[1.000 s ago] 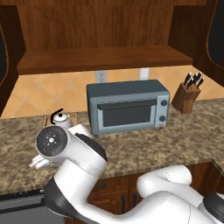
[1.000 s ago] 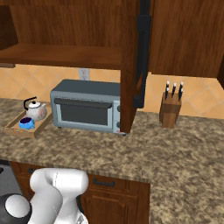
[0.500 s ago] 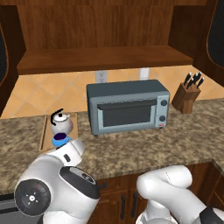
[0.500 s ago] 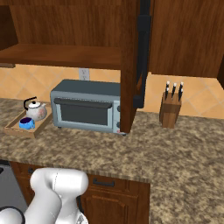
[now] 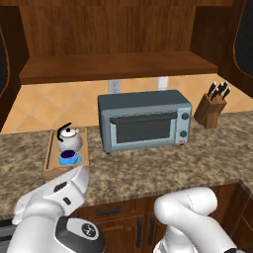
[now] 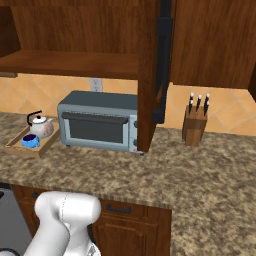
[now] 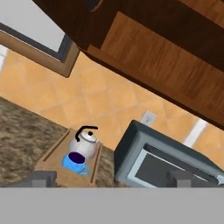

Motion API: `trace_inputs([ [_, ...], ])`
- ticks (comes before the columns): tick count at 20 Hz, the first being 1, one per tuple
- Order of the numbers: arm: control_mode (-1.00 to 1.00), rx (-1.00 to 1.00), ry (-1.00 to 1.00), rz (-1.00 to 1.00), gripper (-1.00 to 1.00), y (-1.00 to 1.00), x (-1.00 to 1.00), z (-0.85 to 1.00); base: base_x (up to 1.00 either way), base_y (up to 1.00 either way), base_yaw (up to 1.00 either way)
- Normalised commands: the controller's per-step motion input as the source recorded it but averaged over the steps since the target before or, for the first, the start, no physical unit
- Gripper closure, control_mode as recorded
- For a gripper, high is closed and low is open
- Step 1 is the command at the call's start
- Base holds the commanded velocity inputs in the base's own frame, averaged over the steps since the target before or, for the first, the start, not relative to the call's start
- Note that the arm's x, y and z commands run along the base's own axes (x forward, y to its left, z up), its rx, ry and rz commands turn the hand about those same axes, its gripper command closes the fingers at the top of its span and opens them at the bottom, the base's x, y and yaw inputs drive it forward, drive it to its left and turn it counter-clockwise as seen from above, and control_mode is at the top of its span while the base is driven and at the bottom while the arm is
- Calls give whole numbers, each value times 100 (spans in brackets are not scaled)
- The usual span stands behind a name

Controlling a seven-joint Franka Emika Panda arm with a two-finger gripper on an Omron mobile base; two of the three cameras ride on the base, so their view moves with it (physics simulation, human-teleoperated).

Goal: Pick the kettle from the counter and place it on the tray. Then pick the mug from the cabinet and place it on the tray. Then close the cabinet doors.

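Two of the three steps are judged to be finished. The small round silvery-white kettle [image 5: 68, 139] with the thin black handle is seen upright on the shallow light wooden tray [image 5: 49, 153]. The small squat blue mug [image 5: 69, 157] is set just in front of it, on the same tray, touching or nearly touching the kettle. The tray lies on the speckled granite surface [image 5: 148, 168], just beside the grey toaster oven [image 5: 143, 121] and well apart from the wooden knife block [image 5: 211, 106].

What is changed in the last second is the white arm [image 5: 54, 197]. A second ago its round joint was raised in front of the tray; now it is drawn down and back toward the base, and the tray is uncovered.

In the hand view the claw [image 7: 111, 178] is seen with its two tips wide apart and nothing between them, so it is open and empty. It is pointed from a distance toward the kettle [image 7: 85, 145] and the mug [image 7: 75, 162].

The wide shelf of the dark wooden cabinet [image 5: 118, 66] is bare, and one tall dark cabinet door [image 6: 152, 75] stands out over the surface, not closed. It is therefore judged that only the doors remain, and that the retreat is made in preparation for them.
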Motion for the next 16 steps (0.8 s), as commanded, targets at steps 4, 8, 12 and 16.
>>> trace_inputs([
  [4,-100,0,-10,-5,-100,18,0,1,0,0,0],
  [8,-100,0,7,-14,100,28,0,16,0,0,0],
  [12,-100,-7,18,-11,100,41,5,1,0,0,0],
  [16,-100,-4,-2,-4,100,23,0,0,0,0,0],
])
